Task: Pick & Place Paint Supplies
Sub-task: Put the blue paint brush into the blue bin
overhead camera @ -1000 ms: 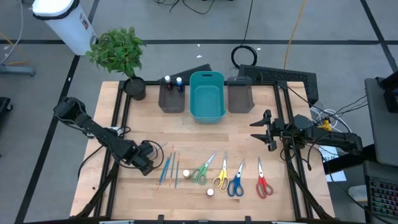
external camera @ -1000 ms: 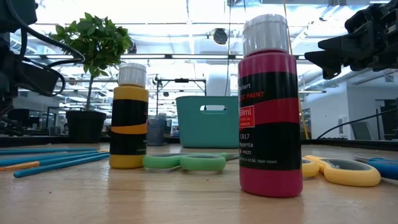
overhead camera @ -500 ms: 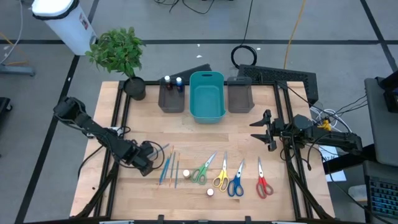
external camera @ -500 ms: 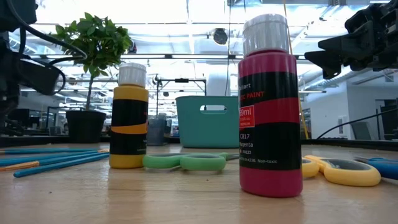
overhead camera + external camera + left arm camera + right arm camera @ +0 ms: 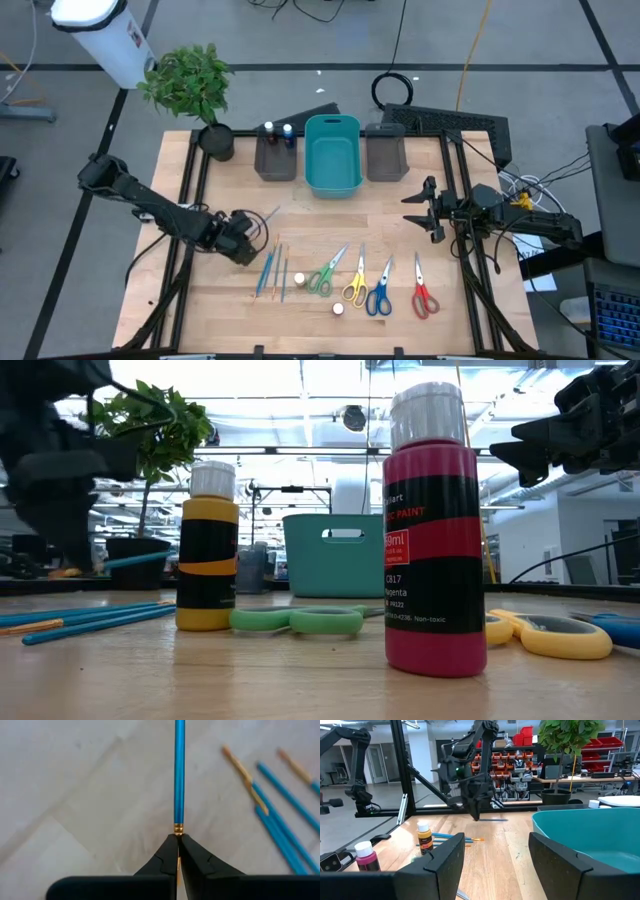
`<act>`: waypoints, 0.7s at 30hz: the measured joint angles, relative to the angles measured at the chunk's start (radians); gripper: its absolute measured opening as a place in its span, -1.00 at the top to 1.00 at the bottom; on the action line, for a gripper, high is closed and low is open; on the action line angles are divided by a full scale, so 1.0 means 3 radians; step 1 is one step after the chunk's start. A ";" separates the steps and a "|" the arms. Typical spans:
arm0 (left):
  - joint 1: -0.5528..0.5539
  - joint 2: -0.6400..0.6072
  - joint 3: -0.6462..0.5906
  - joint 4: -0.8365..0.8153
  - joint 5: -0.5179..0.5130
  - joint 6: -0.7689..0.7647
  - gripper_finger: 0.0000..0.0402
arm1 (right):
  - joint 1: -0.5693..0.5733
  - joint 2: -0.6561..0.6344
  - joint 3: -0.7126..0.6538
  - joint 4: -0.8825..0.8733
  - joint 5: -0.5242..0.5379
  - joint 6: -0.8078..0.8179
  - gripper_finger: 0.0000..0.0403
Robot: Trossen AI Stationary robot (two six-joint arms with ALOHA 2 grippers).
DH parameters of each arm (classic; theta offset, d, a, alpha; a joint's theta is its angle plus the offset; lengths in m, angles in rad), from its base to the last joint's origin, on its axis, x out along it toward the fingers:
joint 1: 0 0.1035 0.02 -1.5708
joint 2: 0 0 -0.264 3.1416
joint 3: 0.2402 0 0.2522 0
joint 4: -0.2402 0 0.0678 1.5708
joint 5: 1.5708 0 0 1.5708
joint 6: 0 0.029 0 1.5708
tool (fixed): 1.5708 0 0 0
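Blue, thin and pinched at its gold ferrule, one brush (image 5: pixel 179 770) sticks out from our left pincer (image 5: pixel 178 840), whose fingers are pressed together on it. In the high view that left pincer (image 5: pixel 247 228) sits at about 8 o'clock on the tabletop (image 5: pixel 380 215), and the held brush (image 5: pixel 268 216) slants up toward 1 o'clock, clear of the wood, as the low view confirms (image 5: pixel 140 559).

The other brushes (image 5: pixel 272 268) lie in a loose bundle just toward 5 o'clock of the pincer, near but not touching it. Beyond them, along the 6 o'clock edge, come a yellow bottle (image 5: pixel 298 279), green scissors (image 5: pixel 325 272), a magenta bottle (image 5: pixel 338 309), yellow scissors (image 5: pixel 354 282), blue scissors (image 5: pixel 380 292) and red scissors (image 5: pixel 422 293), each apart from its neighbour.

At 12 o'clock stand a dark grey bin (image 5: pixel 277 158) holding two capped bottles (image 5: pixel 278 130), the teal bin (image 5: pixel 332 155) and a second dark grey bin (image 5: pixel 386 156). The middle band of bare wood between these bins and the scissors row is open.

Our right pincer (image 5: pixel 424 211) hangs at 3 o'clock with its fingers spread, holding nothing, well apart from everything. A potted plant (image 5: pixel 195 90) crowds the 11 o'clock corner.
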 joint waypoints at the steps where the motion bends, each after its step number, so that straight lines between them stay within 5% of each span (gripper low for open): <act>1: 0.0062 -0.0042 0.0002 0.0003 -0.0036 0.0013 0.97 | 0.0000 0.0001 0.0000 -0.0001 0.0000 0.0000 -0.05; 13: 0.0805 -0.0545 0.0009 0.0115 -0.0586 0.0476 0.96 | 0.0000 0.0000 0.0000 0.0000 0.0000 0.0000 -0.05; 21: 0.1208 -0.0632 0.0009 0.0805 -0.0610 0.1261 0.96 | 0.0000 -0.0001 0.0001 0.0000 0.0000 0.0000 -0.05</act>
